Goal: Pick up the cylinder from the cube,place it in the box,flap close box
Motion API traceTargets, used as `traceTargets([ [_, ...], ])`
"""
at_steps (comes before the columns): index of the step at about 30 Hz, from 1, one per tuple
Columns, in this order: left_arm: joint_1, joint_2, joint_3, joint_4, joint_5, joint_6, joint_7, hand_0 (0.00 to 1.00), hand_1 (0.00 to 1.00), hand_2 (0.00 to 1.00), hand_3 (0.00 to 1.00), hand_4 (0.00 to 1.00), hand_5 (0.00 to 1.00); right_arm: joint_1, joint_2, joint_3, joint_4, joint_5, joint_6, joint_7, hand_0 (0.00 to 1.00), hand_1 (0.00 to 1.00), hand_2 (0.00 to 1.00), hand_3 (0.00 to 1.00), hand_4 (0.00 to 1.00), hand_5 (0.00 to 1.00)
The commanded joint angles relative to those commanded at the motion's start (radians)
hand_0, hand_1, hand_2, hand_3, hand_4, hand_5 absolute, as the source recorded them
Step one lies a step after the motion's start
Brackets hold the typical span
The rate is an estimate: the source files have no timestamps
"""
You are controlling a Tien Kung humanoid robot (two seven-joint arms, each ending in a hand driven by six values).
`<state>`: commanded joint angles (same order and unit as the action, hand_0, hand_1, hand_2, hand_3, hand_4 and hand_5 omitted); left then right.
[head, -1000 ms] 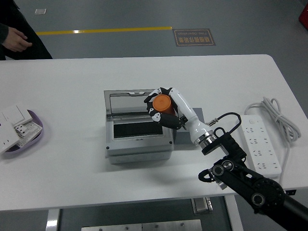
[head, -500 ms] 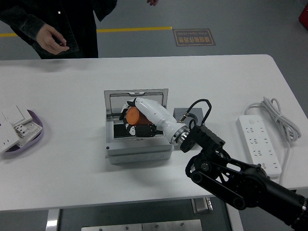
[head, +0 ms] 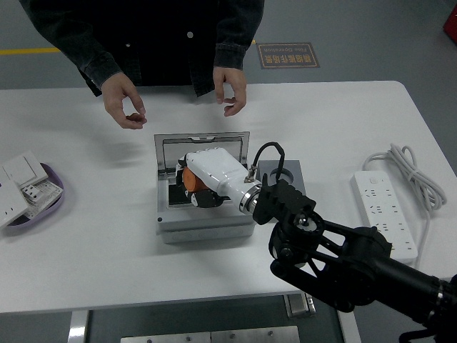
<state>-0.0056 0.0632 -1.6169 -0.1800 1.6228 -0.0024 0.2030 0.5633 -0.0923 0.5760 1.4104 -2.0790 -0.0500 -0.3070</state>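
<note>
1. Squarely over the open box (head: 206, 227), in the head view, the robot's right hand (head: 206, 180) has its fingers curled round the orange cylinder (head: 188, 179), which sits in the hand's grip low over the box's dark inside, just in front of the raised lid (head: 202, 145).

2. Beside the box, touching its right side, lies the grey cube (head: 287, 174) with a round hollow in its top, now bare; the cylinder is off it.

3. Judging from this, the step in hand is the placing: the cylinder looks to be at the box's mouth but not let go. Whether it touches the bottom cannot be told, since the hand hides it.

4. Next, the move would call for the fingers to loosen, the hand to lift clear of the opening, and then a push on the lid to flap it down shut.

5. Across the table (head: 343, 121), a person stands at the far side with both hands (head: 123, 100) held loosely above the tabletop, touching nothing.

6. Off to the left rests a purple tray (head: 50, 204) holding white wall switches (head: 21, 182); to the right lies a white power strip (head: 385, 214) with its coiled cord.

7. On the floor beyond the table a dark sign (head: 288, 55) carries writing too small to read; no brand or label shows on the box or cylinder.

8. No left arm appears.
</note>
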Motion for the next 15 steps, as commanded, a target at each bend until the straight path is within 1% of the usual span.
traceTargets([
  [1, 0.0, 0.0, 0.001, 0.0, -0.001, 0.0, 0.0, 0.587, 0.609, 0.606, 0.627, 0.645, 0.171, 0.002, 0.0, -0.003, -0.001, -0.004, 0.007, -0.002, 0.623, 0.573, 0.579, 0.619, 0.486, 0.019],
  [6, -0.002, 0.001, 0.003, 0.0, -0.002, 0.0, -0.001, 0.587, 0.609, 0.606, 0.627, 0.645, 0.171, 0.008, 0.002, -0.011, -0.005, -0.024, 0.032, -0.012, 0.623, 0.573, 0.579, 0.619, 0.486, 0.019],
  [7, -0.002, 0.001, 0.003, 0.0, -0.003, 0.0, -0.001, 0.587, 0.61, 0.606, 0.627, 0.644, 0.171, 0.009, 0.003, -0.011, -0.006, -0.028, 0.035, -0.015, 0.689, 0.664, 0.671, 0.657, 0.461, 0.241],
  [12, -0.003, 0.0, 0.005, 0.0, -0.006, 0.0, -0.001, 0.587, 0.61, 0.606, 0.627, 0.644, 0.171, 0.011, 0.004, -0.008, -0.015, -0.033, 0.043, -0.026, 0.689, 0.664, 0.671, 0.657, 0.461, 0.241],
  [13, -0.002, 0.0, 0.005, 0.0, -0.006, 0.0, -0.001, 0.587, 0.61, 0.606, 0.626, 0.644, 0.173, 0.011, 0.004, -0.008, -0.018, -0.031, 0.042, -0.027, 0.745, 0.677, 0.708, 0.674, 0.604, 0.283],
  [15, -0.002, 0.0, 0.005, 0.0, -0.006, 0.0, 0.0, 0.587, 0.61, 0.606, 0.626, 0.644, 0.173, 0.011, 0.004, -0.007, -0.024, -0.026, 0.038, -0.025, 0.745, 0.677, 0.708, 0.674, 0.604, 0.283],
])
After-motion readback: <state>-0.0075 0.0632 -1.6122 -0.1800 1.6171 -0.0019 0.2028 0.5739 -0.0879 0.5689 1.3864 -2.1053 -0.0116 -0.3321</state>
